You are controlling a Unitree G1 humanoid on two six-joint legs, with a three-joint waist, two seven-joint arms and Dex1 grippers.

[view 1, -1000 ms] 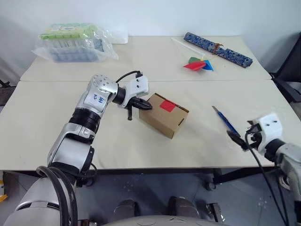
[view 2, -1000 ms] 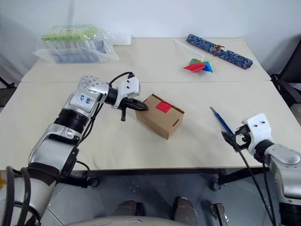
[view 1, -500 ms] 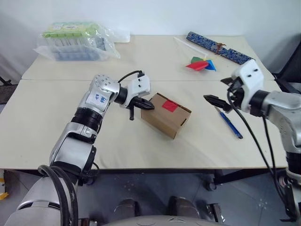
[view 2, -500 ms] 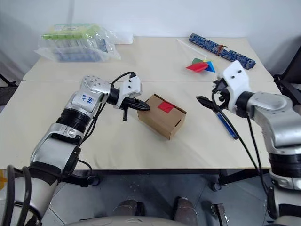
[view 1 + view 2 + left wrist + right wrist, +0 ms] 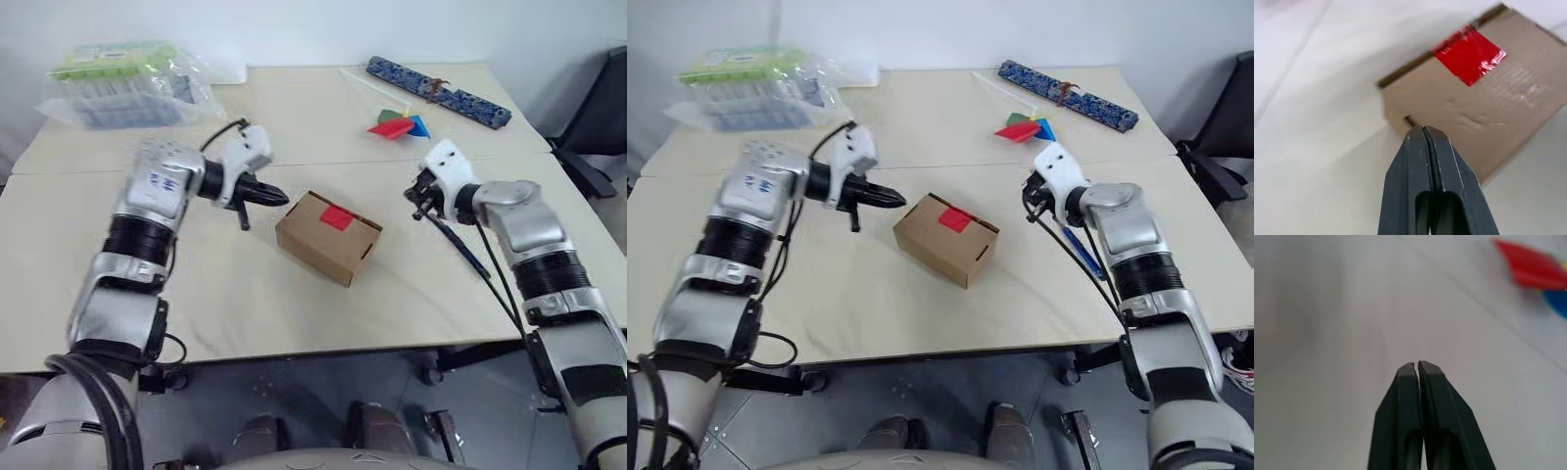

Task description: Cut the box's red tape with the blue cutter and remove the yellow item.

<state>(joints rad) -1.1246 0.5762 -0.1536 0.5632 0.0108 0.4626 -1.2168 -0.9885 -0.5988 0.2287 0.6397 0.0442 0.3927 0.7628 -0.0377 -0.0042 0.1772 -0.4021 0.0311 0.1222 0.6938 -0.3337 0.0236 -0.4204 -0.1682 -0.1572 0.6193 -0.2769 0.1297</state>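
The brown box [image 5: 328, 240] lies on the table's middle with the red tape [image 5: 337, 216] on its top; the left wrist view shows the box [image 5: 1484, 107] and the tape [image 5: 1469, 53] close ahead. My left gripper [image 5: 280, 199] is shut and empty, hovering just left of the box without touching it. The blue cutter [image 5: 460, 247] lies flat on the table to the right of the box. My right gripper [image 5: 418, 204] is shut with nothing between its fingers [image 5: 1400, 396], near the cutter's far end. The yellow item is hidden.
A paper pinwheel [image 5: 397, 124] and a long blue patterned strip [image 5: 438, 91] lie at the back right. A plastic bag of packs [image 5: 118, 83] sits at the back left. A dark chair [image 5: 600, 127] stands off the table's right side.
My right arm swung from the table's front right edge up and leftward to the cutter's far end, and its fingers shut. My left gripper drew back left off the box. The camera shifted.
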